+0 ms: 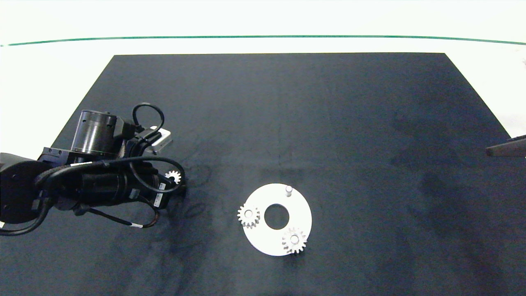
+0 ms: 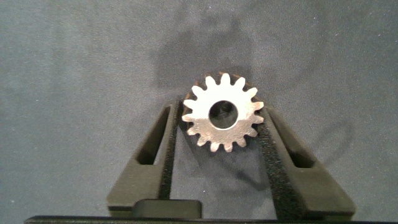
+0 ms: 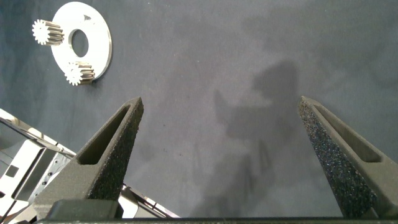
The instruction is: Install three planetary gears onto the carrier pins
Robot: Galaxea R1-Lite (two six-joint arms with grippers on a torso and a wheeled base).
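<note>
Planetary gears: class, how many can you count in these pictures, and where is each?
3. Two gears sit on the white disc, one at its left edge, one at its near edge. The third is between the left end effector fingers.

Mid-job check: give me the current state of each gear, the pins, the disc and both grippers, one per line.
Third gear: between the left gripper's fingers, off the disc.
Left-side gear: seated on a pin.
Near-side gear: seated on a pin.
Far pin: bare, upright.
White disc: flat on the black mat.
Left gripper: shut on the third gear.
Right gripper: open, empty, at the mat's right edge.
</note>
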